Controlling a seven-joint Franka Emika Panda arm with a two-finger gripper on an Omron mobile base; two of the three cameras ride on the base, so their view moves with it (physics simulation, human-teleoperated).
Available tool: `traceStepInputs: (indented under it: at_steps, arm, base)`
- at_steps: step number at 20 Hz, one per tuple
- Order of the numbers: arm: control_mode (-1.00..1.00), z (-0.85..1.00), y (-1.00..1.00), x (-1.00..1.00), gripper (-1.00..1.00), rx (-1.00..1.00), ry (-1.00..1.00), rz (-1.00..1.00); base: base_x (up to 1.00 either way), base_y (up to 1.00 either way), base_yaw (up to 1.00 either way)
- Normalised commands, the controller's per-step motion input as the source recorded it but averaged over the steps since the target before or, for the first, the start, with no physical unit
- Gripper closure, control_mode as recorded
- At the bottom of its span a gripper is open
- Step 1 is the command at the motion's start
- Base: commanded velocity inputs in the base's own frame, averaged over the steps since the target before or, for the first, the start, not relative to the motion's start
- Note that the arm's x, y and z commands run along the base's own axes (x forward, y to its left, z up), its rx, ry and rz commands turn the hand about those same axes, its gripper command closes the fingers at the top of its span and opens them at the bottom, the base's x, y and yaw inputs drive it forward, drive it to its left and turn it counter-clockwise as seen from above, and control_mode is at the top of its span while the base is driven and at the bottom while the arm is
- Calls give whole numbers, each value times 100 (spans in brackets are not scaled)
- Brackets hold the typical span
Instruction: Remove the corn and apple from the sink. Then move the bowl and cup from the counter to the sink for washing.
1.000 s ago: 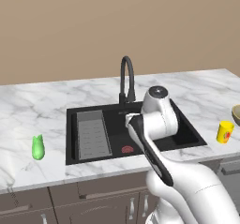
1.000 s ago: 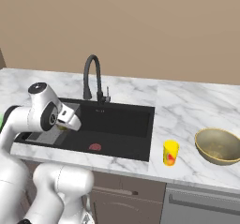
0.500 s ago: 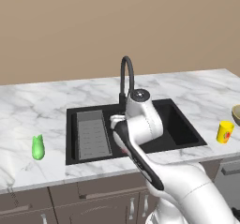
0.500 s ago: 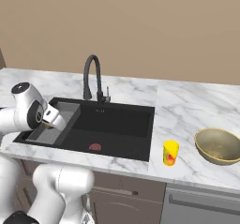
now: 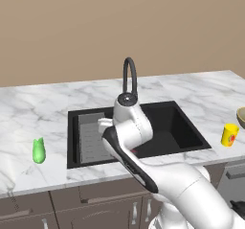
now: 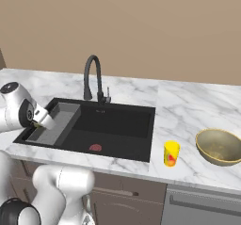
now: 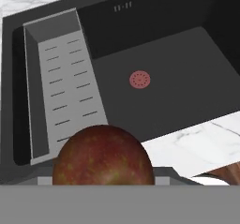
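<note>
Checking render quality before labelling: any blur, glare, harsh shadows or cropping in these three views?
Left base view: sharp, flat even light, no glare on the white grey-veined marble counter; the tan bowl is cut by the right edge. Right base view: crisp, soft shadow inside the black recessed sink. Hand view: the round reddish-brown apple looms large, its base cropped; slight softness, no glare.

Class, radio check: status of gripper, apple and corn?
Gripper shut on apple, above drain rack. Corn on counter. Nothing in the way.

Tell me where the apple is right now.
The round reddish-brown apple sits in the end effector in the hand view, above the ribbed grey drain rack at the black sink's left end.
</note>
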Motion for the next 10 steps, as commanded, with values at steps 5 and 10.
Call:
traceStepInputs:
  at_steps: [5, 10]
  arm:
    - [-100, 0, 47, 10, 100, 4, 3, 0]
    - [-100, 0, 48, 17, 100, 3, 0, 0]
  base:
    - [0, 0, 0]
    - [0, 0, 0]
